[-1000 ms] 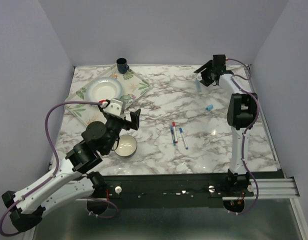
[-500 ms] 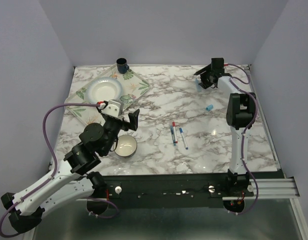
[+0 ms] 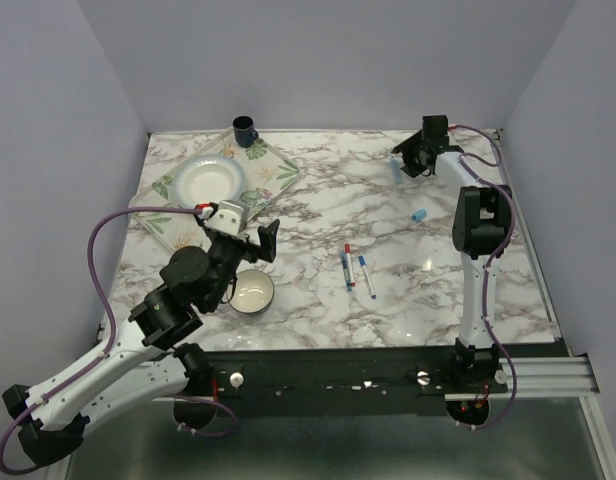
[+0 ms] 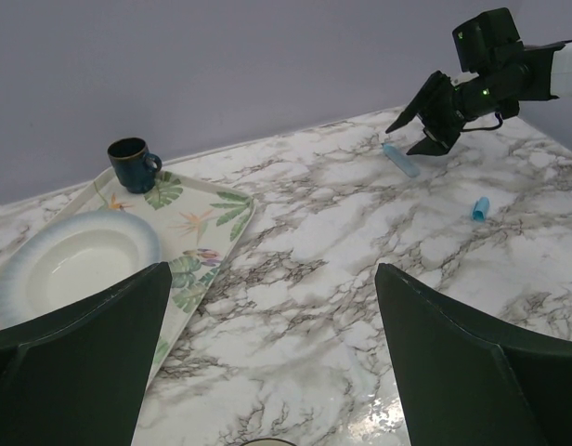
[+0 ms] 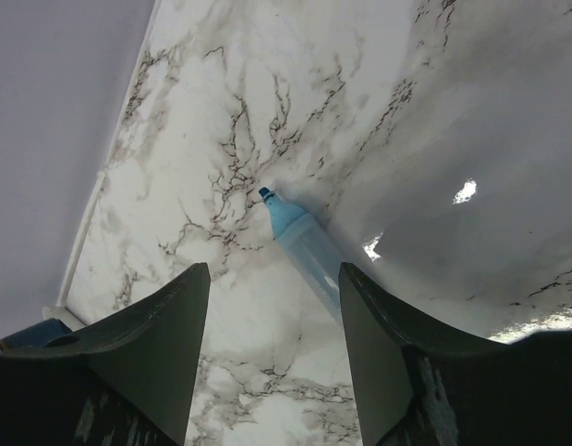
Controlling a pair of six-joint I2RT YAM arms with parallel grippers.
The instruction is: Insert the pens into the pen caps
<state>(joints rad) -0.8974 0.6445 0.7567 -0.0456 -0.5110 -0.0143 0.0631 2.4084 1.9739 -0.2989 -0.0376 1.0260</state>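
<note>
Light-blue pen (image 5: 305, 246) nr far table (image 5: 221, 111) edge, betw. parted jaws of R gripper (image 5: 272, 279); L gripper (image 4: 272, 307) spread wide.

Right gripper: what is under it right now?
A thick light-blue plastic pen lies on the white marble table below the open right gripper. Its tip shows; its rear end is hidden behind one finger.

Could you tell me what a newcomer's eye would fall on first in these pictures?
The right tool, jaws apart, hangs over the light blue pen at the far right of the table. At far left sits a leaf-patterned tray with a white plate and dark cup; three thin pens lie mid-table.
</note>
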